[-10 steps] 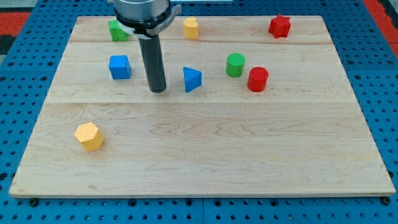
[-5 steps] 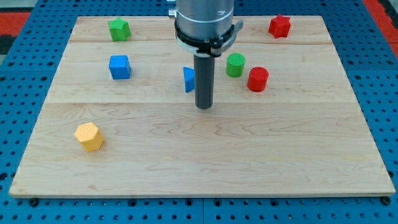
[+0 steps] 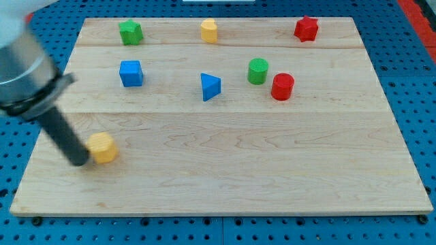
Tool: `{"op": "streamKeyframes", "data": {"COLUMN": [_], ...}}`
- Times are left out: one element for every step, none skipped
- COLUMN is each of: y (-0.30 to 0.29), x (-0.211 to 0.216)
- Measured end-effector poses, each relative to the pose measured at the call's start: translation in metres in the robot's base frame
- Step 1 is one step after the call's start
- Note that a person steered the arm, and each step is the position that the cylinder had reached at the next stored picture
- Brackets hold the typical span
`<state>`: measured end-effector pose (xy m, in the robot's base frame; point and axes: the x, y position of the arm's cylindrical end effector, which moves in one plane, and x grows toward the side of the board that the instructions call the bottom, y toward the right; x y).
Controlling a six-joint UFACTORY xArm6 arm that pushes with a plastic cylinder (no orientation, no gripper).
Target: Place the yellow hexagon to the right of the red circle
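Eight blocks: two yellow (image 3: 103, 147), two red (image 3: 282, 86), two green (image 3: 258, 71), two blue (image 3: 131, 73).

The arm enters from the view's upper left, where its grey cylindrical body is blurred and partly cut off by the picture's edge. From that body a straight dark rod slants down toward the view's right, so it is tilted in the picture instead of upright. The tip (image 3: 80, 162) sits on the tabletop near the left edge, toward the bottom-left corner.
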<state>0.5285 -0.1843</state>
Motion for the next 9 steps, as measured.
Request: {"op": "streamKeyframes", "data": {"y": [0.083, 0.131, 0.134, 0.092, 0.06, 0.06, 0.08, 0.147, 0.165], "x": [-0.027, -0.044, -0.051, -0.039, -0.037, -0.081, -0.097, -0.076, -0.051]}}
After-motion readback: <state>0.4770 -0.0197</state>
